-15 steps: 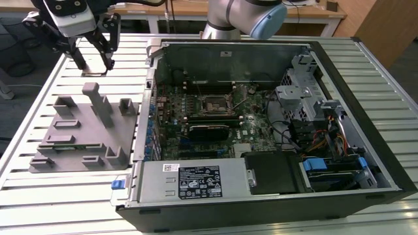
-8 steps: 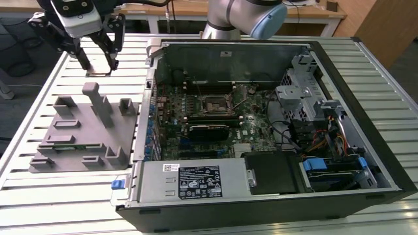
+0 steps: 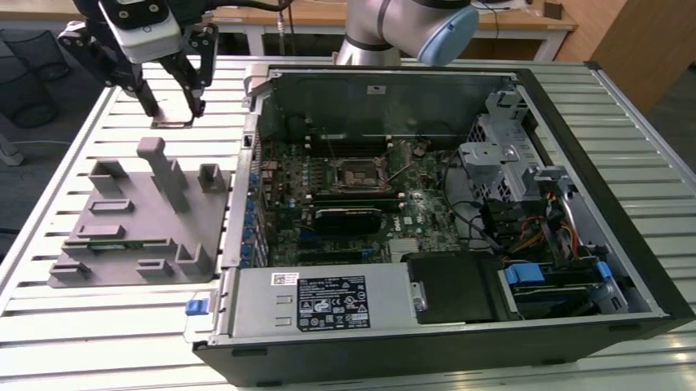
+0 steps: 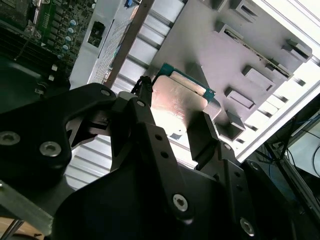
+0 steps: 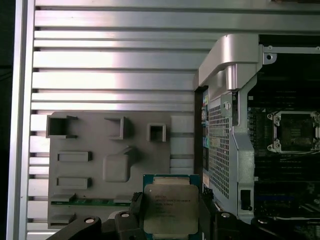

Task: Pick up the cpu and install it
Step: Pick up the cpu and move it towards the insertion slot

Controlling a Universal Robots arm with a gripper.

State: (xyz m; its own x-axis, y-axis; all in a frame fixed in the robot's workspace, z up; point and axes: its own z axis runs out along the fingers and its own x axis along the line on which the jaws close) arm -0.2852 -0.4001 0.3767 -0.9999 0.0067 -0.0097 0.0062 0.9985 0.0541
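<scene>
The cpu (image 5: 170, 209) is a flat square chip with a pale metal top and a green rim. It sits between my two black fingers (image 5: 137, 204), which press on opposite edges. In the exterior view my gripper (image 3: 172, 114) hangs above the slatted table at the far left, beyond the grey holder (image 3: 130, 220), with the cpu (image 3: 172, 123) level at its fingertips, clear of the holder. The second wrist view shows the cpu (image 4: 175, 100) from below, clamped between the fingers (image 4: 202, 134). The motherboard's square socket (image 3: 359, 175) lies open inside the computer case, to the exterior view's right of my gripper.
The open computer case (image 3: 566, 90) takes up the exterior view's right half, with drive cages, cables and a power supply (image 3: 321, 300) along its near side. A green memory stick (image 5: 90, 202) lies in the grey holder (image 5: 90, 150). The case's metal rear wall (image 5: 225, 125) stands between holder and socket.
</scene>
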